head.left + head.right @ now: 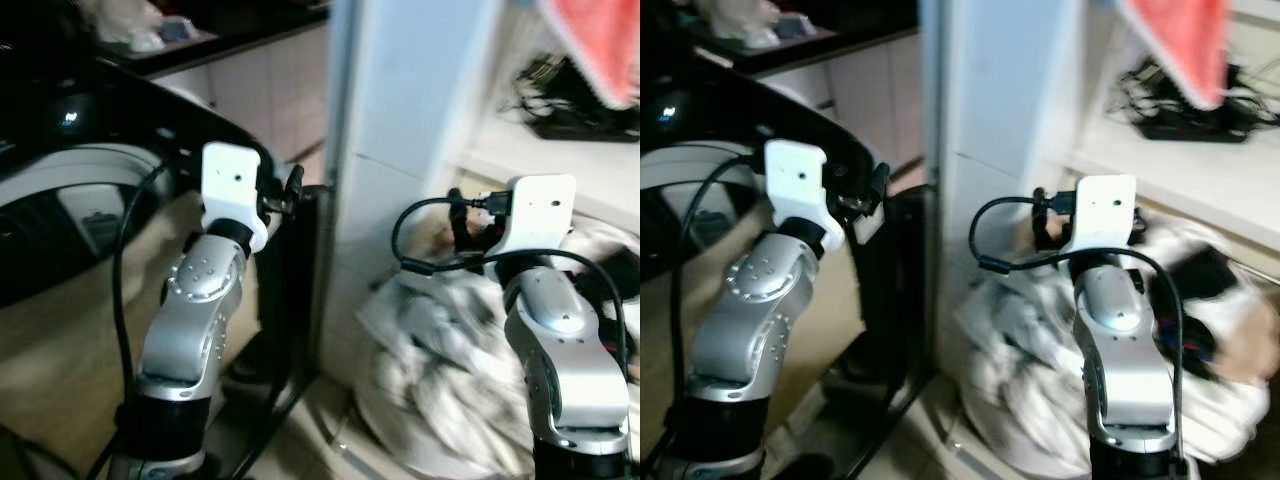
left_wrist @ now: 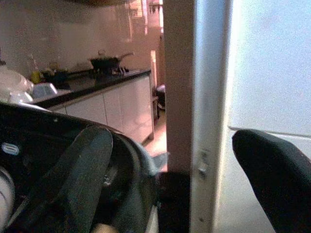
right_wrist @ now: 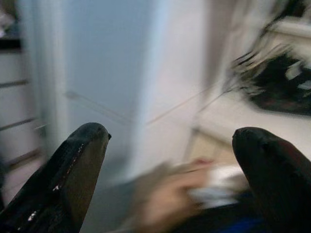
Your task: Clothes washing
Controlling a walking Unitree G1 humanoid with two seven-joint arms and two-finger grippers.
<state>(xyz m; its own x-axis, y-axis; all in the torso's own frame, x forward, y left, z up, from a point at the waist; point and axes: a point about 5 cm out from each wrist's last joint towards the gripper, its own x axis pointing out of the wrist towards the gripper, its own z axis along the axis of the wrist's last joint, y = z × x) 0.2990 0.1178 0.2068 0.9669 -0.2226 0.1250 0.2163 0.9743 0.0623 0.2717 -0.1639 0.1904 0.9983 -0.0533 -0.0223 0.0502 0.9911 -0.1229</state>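
Two silver arms are reaching out in front of the robot, and nothing is being held yet. The left end effector [image 2: 165,184] is spread wide open, pointing at the edge of a pale wall post [image 1: 400,110], with the dark round washing machine [image 1: 90,190] just beside it on the robot's left. The right end effector [image 3: 170,179] is also spread open and empty, and it is hanging over a big heap of white clothes [image 1: 440,380] lying low on the robot's right. Something blurry and skin-coloured is showing between its fingers [image 3: 77,160], and it looks like a brownish piece of cloth in the heap, though the blur is making it hard to be sure. The pictures are smeared, so the robot seems to be moving, and a grab made while moving could be missing the heap. The left arm is also sitting very near the post and the machine, so a swing could be bumping them. A black cable [image 1: 440,235] is looping by the right wrist and could be catching on the clothes.
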